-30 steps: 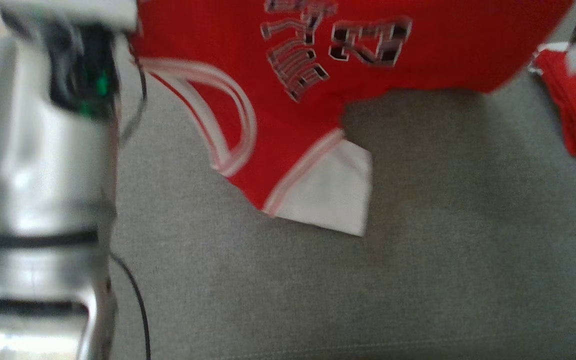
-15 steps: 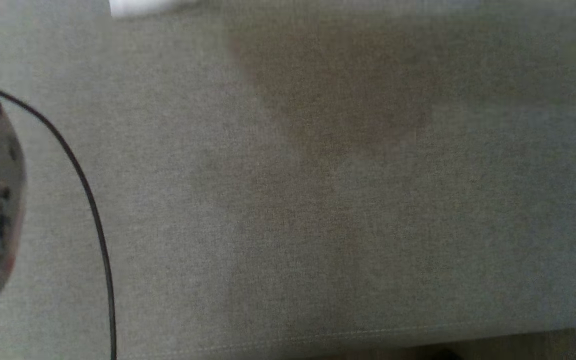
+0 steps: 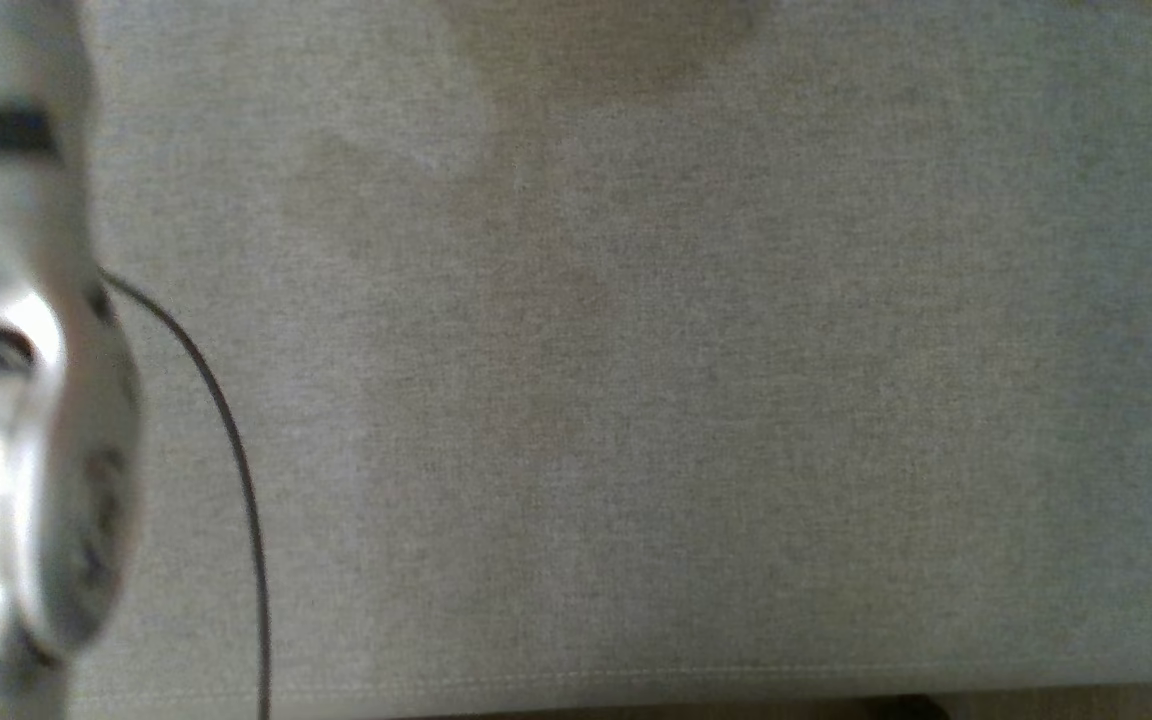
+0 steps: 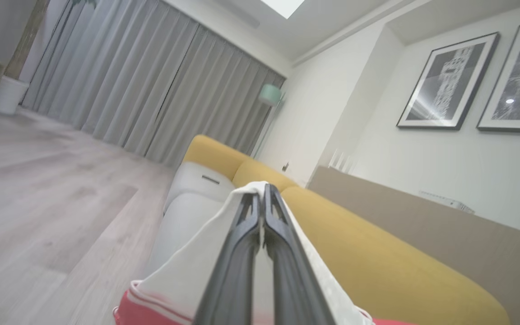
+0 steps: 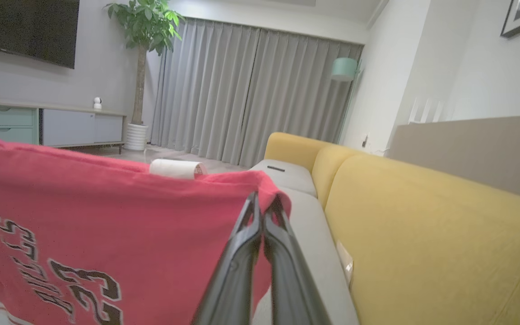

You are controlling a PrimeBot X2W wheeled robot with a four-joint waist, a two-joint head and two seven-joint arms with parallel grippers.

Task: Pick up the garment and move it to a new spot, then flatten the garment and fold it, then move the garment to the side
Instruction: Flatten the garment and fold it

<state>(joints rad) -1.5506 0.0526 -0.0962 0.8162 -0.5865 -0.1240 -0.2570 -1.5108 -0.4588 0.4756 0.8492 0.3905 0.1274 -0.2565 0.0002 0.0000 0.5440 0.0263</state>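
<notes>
The robot holds a red basketball jersey (image 5: 106, 216) up over a sofa (image 5: 422, 225), one edge of it in each gripper. The left gripper (image 4: 261, 192) has its two dark fingers pressed together at the tips, with a fold of the jersey's white panel pinched between them. The white cloth drapes down both sides of the fingers to red-and-white striped trim near their base. The right gripper (image 5: 263, 203) is likewise clamped tight, and the jersey's red top edge bunches over its fingertips. From there the cloth stretches away to the left of the fingers and hangs below them.

On that hanging face the number 23 (image 5: 84, 284) reads in black figures outlined in white, tilted and seen the wrong way up. A line of matching block letters (image 5: 20, 253) runs beside it, too skewed to read in full.

Beyond the right fingertips stand grey curtains (image 5: 251, 95), and a potted plant (image 5: 145, 27) is to the left of them. The sofa's yellow backrest runs to the right of the fingers. Two framed black-and-white prints (image 4: 449, 81) hang above and to the right of the left fingers.

From the head, a grey seat cushion (image 3: 636, 400) lies below, with a pale forearm (image 3: 26, 400) and a thin black cable (image 3: 236, 470) at its left.
</notes>
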